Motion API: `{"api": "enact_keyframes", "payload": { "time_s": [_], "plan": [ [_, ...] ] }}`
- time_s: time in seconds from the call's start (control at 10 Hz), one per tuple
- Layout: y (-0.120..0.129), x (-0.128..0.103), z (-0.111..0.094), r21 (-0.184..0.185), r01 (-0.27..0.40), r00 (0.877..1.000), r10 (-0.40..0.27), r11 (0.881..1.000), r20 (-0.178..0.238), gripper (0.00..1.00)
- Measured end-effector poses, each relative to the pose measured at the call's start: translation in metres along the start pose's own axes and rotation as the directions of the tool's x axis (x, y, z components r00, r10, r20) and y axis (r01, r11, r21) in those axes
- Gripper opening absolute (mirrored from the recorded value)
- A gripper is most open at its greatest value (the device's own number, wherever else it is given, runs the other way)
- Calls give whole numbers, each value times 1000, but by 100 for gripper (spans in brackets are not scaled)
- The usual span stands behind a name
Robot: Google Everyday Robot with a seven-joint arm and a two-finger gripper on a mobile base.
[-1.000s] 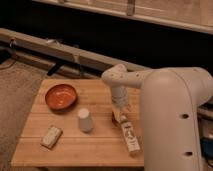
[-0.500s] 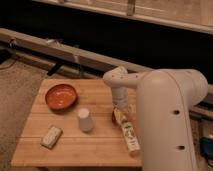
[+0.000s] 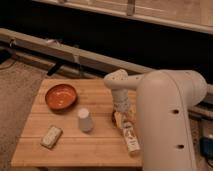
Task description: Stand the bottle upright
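A pale honey-coloured wooden table [image 3: 100, 150], striped with plank seams, carries an orange-red bowl [image 3: 61, 96] with a darker rim, a plain white cup [image 3: 85, 120] and a cream packet [image 3: 51, 136] with faint markings. The whitish bottle [image 3: 130, 137], its pale label bearing dark print, lies at the table's right side. The robot's off-white arm [image 3: 165, 115] ends in a gripper with yellowish-tan fingers [image 3: 120, 115] at the bottle's far end. The floor [image 3: 20, 85] is speckled grey-brown, against a near-black backdrop.

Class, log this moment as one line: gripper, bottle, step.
gripper: at the bottle's far end | bottle: lying on table, right of cup | step: not yet upright
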Motion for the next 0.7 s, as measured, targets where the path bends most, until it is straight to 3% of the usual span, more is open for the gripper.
{"api": "enact_keyframes", "payload": {
  "time_s": [0.7],
  "plan": [
    [16, 5, 17, -33, -1, 997, -1, 999, -79, 62]
  ]
}}
